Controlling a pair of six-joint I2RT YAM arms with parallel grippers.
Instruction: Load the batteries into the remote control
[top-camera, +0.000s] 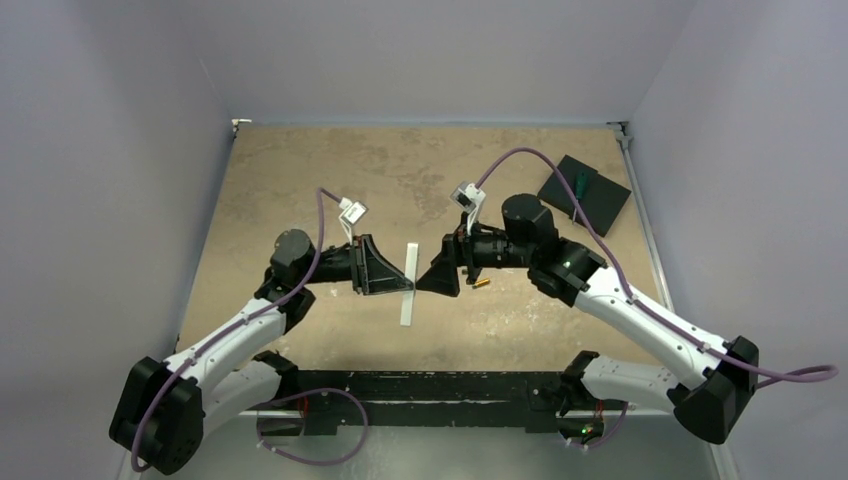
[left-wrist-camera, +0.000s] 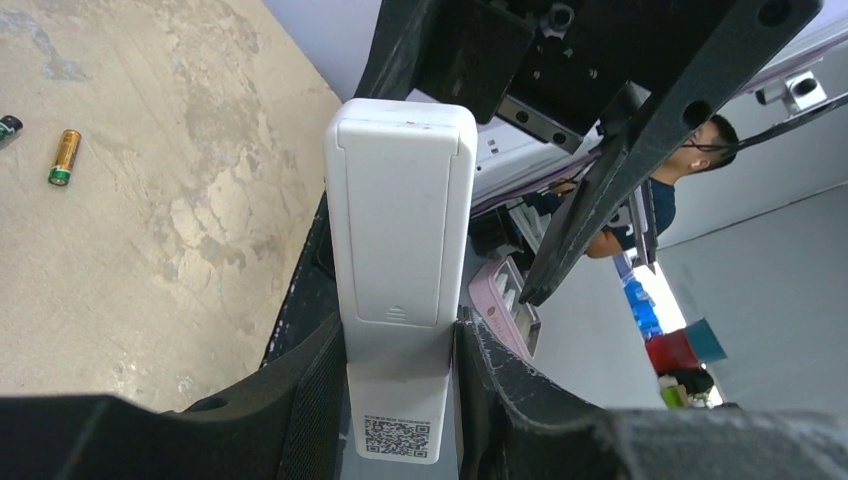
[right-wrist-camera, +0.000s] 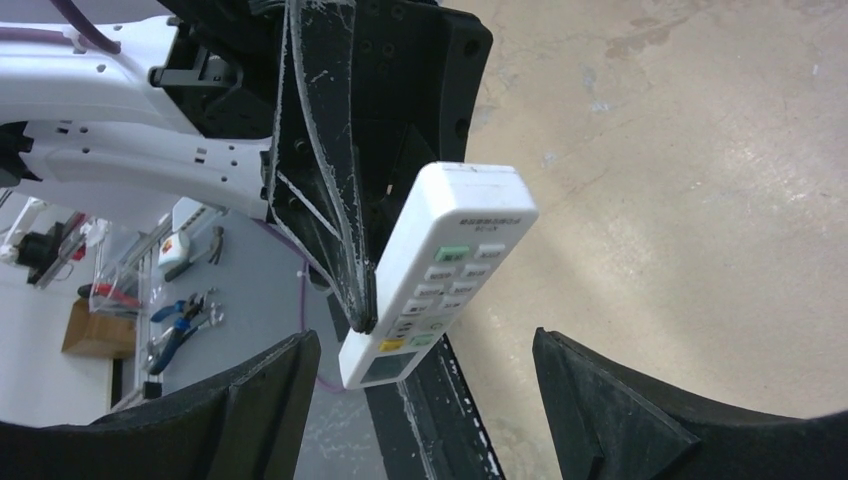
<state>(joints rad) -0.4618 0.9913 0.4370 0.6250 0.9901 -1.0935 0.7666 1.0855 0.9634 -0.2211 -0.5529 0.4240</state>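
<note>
Two arms are bolted at the near edge of the table (top-camera: 300, 170), one left, one right, and both reach in toward the middle; between them is the one remote (top-camera: 409, 285), a slim white bar lying near-to-far in the overhead view; the left gripper (left-wrist-camera: 400, 335) is closed partway on it, its two fingers (left-wrist-camera: 310, 400) pressing the long edges close to the end that carries a square code label; the rest of the remote sticks out free beyond the fingertips; its plain back, with the battery cover in place, faces the left wrist camera, and its button face is turned to the right arm; the right gripper (right-wrist-camera: 422, 338) faces those buttons from just to the right with its two fingers (right-wrist-camera: 600, 400) spread wide and nothing between them; they do not touch the remote; two batteries lie on the table, apart from the remote; the gold battery (left-wrist-camera: 64, 157) sits just right of the right gripper in the overhead view; the dark battery (left-wrist-camera: 8, 125) lies close beside it, cut off by the edge of the left wrist view; at the far right lies one black pad (top-camera: 585, 193), and on it one green-handled screwdriver (top-camera: 578, 185).
</note>
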